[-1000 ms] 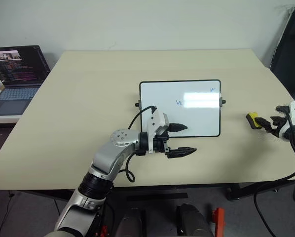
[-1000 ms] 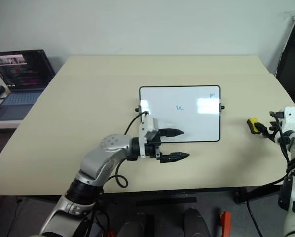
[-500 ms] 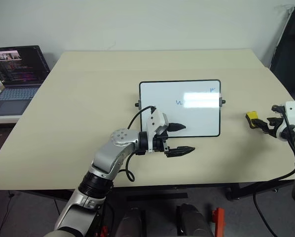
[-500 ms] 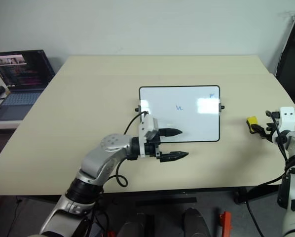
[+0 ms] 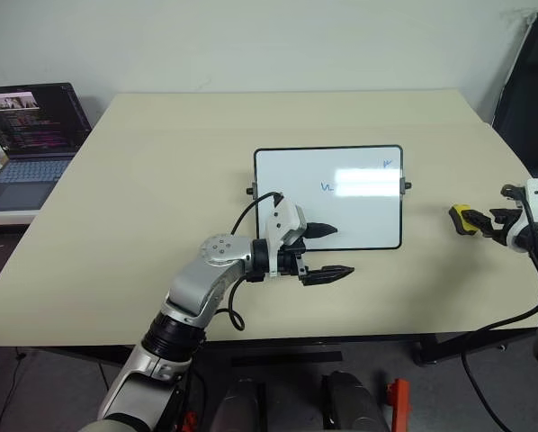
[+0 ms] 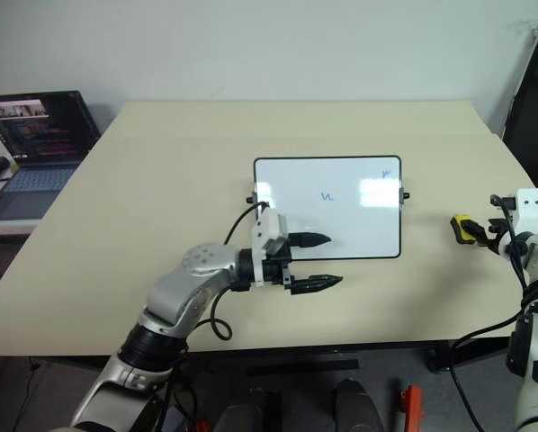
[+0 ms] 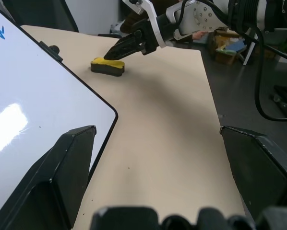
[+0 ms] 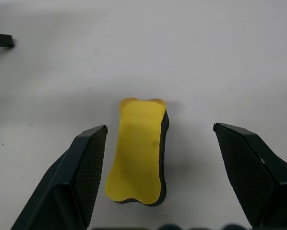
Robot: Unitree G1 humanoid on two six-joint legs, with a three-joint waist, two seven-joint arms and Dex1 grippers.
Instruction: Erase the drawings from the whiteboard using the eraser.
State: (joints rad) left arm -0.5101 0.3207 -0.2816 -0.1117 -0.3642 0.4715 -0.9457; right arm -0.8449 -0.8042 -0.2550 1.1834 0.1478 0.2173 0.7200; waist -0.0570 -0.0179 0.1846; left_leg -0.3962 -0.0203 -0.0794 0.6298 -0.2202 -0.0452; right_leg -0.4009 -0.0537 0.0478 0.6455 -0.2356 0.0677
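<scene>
The left gripper (image 5: pixel 327 251) is held wide open and empty over the near edge of the one whiteboard (image 5: pixel 341 211), where two blue drawings (image 5: pixel 327 187) can be counted. One eraser (image 8: pixel 137 151) is seen flat on the table (image 5: pixel 161 180), between the spread, empty fingers of the right gripper (image 8: pixel 174 172), untouched.
</scene>
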